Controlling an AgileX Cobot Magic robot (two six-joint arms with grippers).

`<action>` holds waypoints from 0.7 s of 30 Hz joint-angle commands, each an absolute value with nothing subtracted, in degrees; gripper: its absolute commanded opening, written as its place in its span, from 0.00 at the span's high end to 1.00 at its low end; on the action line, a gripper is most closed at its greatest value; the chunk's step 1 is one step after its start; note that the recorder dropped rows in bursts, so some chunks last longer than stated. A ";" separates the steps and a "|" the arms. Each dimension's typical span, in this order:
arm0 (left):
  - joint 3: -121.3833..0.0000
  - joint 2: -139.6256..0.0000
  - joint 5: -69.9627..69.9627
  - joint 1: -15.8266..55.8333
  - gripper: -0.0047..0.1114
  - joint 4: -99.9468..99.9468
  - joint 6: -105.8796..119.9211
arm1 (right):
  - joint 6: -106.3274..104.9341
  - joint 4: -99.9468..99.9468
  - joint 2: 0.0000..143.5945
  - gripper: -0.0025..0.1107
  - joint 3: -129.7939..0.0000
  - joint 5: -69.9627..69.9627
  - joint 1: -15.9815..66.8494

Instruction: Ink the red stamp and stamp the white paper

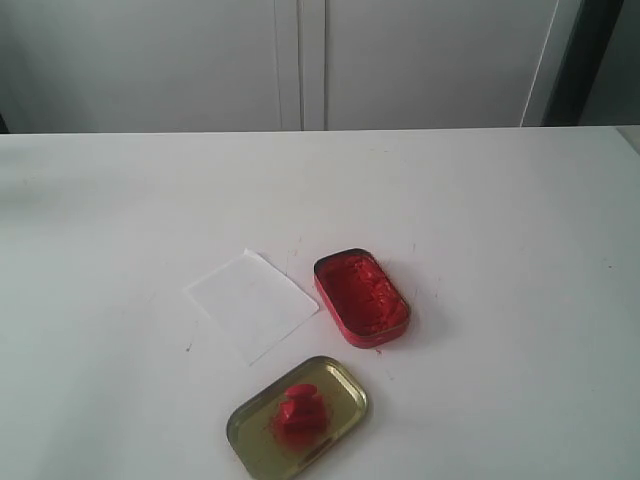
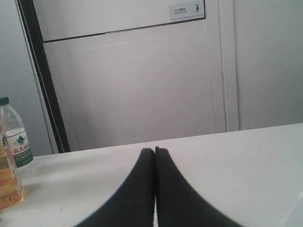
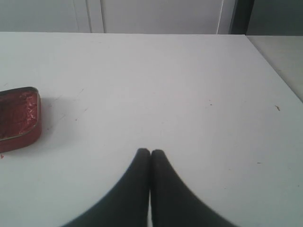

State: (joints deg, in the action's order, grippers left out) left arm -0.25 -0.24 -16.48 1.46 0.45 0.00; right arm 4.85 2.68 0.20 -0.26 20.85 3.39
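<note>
Lying inside the gold tin lid (image 1: 338, 386) at the near side of the white bench (image 1: 500, 200), the red stamp (image 1: 300, 410) is seen as a small red lump on a red smear; its exact shape cannot be made out. The lid is set open side up. Just beyond it, toward the far side and slightly to the right, the open tin of red ink paste (image 1: 361, 298) is placed, its surface rough and uneven. The white paper (image 1: 252, 303) is laid flat immediately left of that tin, one corner close to the tin's wall; whether they touch cannot be told. The paper is turned at an angle to the bench edge, and its near corner lies close to the lid.

Neither arm is shown in the exterior view. In the left wrist view the left gripper (image 2: 155, 151) is held above bare bench, its dark jaws pressed together with nothing between them. A clear bottle (image 2: 12, 156) with a green cap is stood beside a second container of amber liquid that is cut off at the frame edge. In the right wrist view the right gripper (image 3: 150, 152) is likewise drawn fully closed and empty, well apart from the ink tin, whose end is caught at the picture's edge.
</note>
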 commanded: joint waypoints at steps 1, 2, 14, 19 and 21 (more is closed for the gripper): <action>0.00 0.00 -20.29 1.32 0.96 0.52 0.00 | 4.87 2.81 0.00 0.98 0.00 20.04 3.42; 0.00 0.00 -20.80 1.32 0.96 0.52 0.00 | 4.87 2.81 0.00 0.98 0.00 20.04 3.42; -14.18 0.00 8.79 1.32 0.96 0.52 1.71 | 4.87 2.81 0.00 0.98 0.00 20.04 3.42; -20.61 0.00 20.57 1.32 0.96 0.52 1.88 | 4.87 2.81 0.00 0.98 0.00 20.04 3.42; -23.18 0.00 24.40 1.32 0.96 0.52 3.25 | 4.87 2.81 0.00 0.98 0.00 20.04 3.42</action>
State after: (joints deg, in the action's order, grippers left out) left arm -20.07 -0.11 18.89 1.46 0.45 2.08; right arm 4.85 2.58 0.20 -0.26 20.85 3.39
